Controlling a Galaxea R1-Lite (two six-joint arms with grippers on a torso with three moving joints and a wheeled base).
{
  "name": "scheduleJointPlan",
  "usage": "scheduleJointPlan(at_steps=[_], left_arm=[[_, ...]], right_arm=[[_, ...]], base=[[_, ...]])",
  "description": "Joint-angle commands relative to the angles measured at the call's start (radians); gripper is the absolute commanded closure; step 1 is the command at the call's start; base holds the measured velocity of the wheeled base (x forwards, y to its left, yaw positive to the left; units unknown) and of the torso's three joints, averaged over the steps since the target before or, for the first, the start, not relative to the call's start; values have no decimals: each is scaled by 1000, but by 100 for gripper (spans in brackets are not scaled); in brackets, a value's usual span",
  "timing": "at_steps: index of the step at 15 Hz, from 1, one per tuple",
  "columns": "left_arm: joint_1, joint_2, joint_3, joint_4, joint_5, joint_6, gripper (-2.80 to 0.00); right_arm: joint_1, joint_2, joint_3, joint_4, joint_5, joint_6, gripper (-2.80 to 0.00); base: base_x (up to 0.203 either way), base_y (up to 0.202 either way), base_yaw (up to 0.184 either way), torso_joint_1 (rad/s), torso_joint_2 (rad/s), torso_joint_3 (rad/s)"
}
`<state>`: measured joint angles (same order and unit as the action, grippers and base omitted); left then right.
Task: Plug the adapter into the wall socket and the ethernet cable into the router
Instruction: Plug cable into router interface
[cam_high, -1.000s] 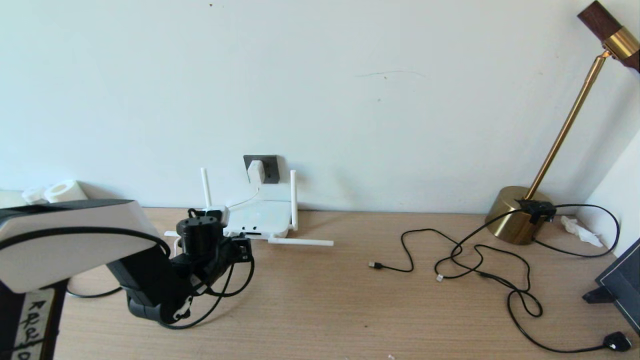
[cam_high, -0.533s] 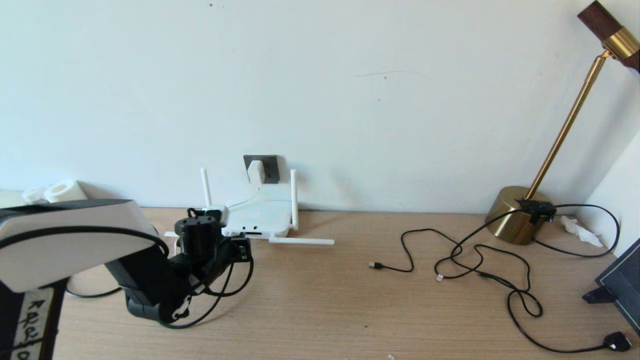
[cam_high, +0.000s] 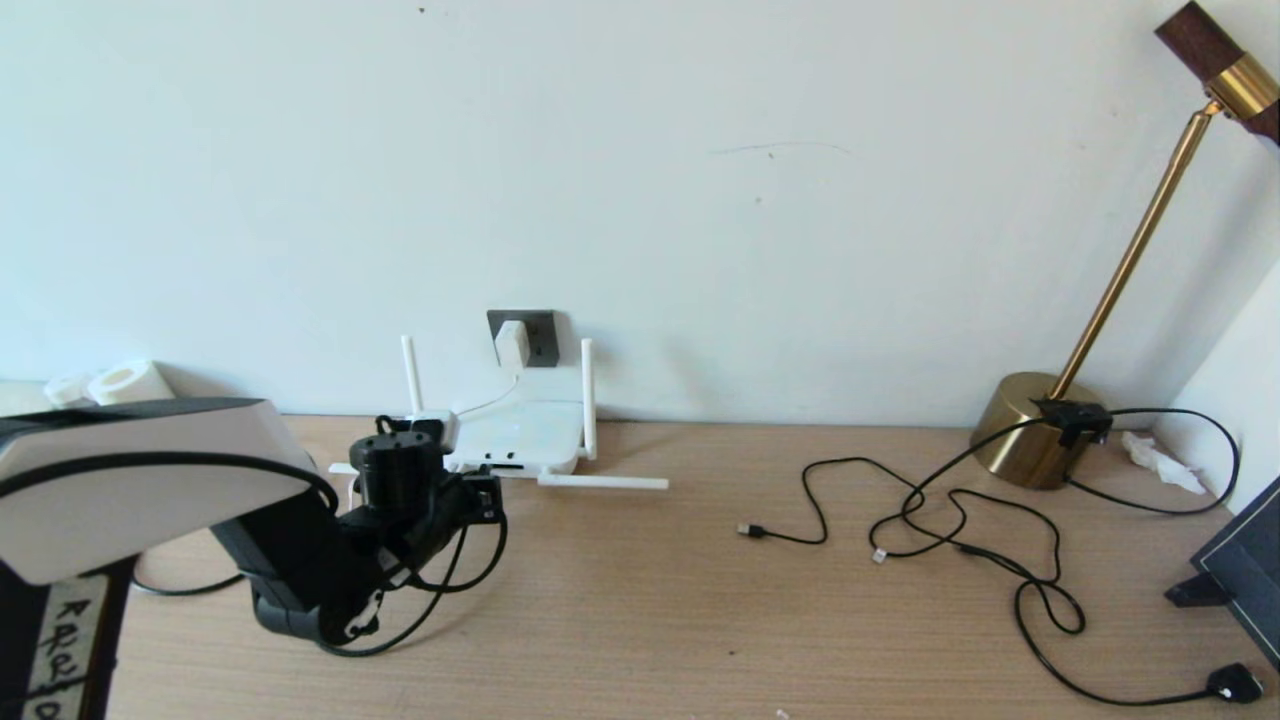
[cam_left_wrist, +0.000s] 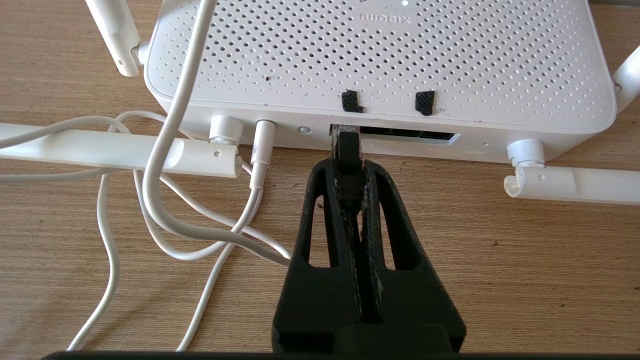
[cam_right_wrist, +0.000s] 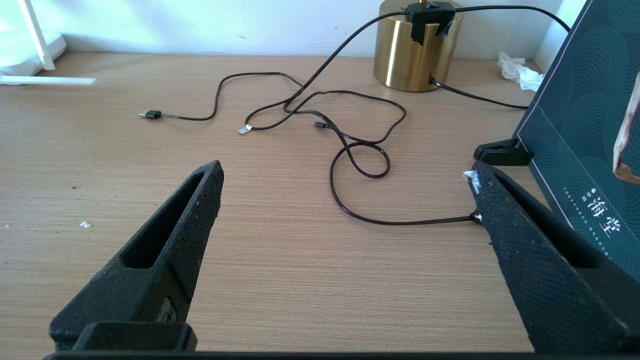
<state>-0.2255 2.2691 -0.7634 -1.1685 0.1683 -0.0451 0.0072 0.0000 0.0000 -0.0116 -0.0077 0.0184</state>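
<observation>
Left hand (cam_left_wrist: 350, 172): low over the wooden surface (cam_high: 700, 620), at the near edge of the router (cam_high: 520, 435). Fingers (cam_left_wrist: 372, 200) pressed nearly together, pinching the end of the ethernet cable (cam_left_wrist: 347, 145). The connector tip sits at the mouth of the leftmost dark port slot on the router's edge; how deep it has gone in cannot be told. In the head view, the black cable looping at the left hand (cam_high: 480, 495) is the arm's own wiring.

Router: flat against the wall, left of centre. Two antennas upright, two folded flat along the near edge. A thin white cord (cam_left_wrist: 165, 165) is plugged in just beside the port the hand is at, coiling over the surface to the left.

Adapter (cam_high: 511, 343): seated in the wall socket (cam_high: 522, 338), directly above the router, its cord hanging down to the router's top.

Centre to right: thin black cables (cam_high: 960, 530) lie in loose loops, well apart from the router. A brass lamp (cam_high: 1035, 430) stands near the wall, with a dark panel (cam_high: 1240, 570) at the far right edge.

Right hand (cam_right_wrist: 345, 180): fingers spread wide, empty, above bare surface near the dark panel.
</observation>
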Motion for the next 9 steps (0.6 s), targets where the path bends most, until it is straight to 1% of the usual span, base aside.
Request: scheduleJointPlan(at_steps=[1,9], left_arm=[[0,4,-2,-7,-2,5,0],[0,1,-5,-5,-4,5,0]], right_arm=[[0,2,0,-1,0,0,-280],[0,2,0,-1,0,2,-280]], base=[[0,0,0,0,0,0],[0,0,0,0,0,0]])
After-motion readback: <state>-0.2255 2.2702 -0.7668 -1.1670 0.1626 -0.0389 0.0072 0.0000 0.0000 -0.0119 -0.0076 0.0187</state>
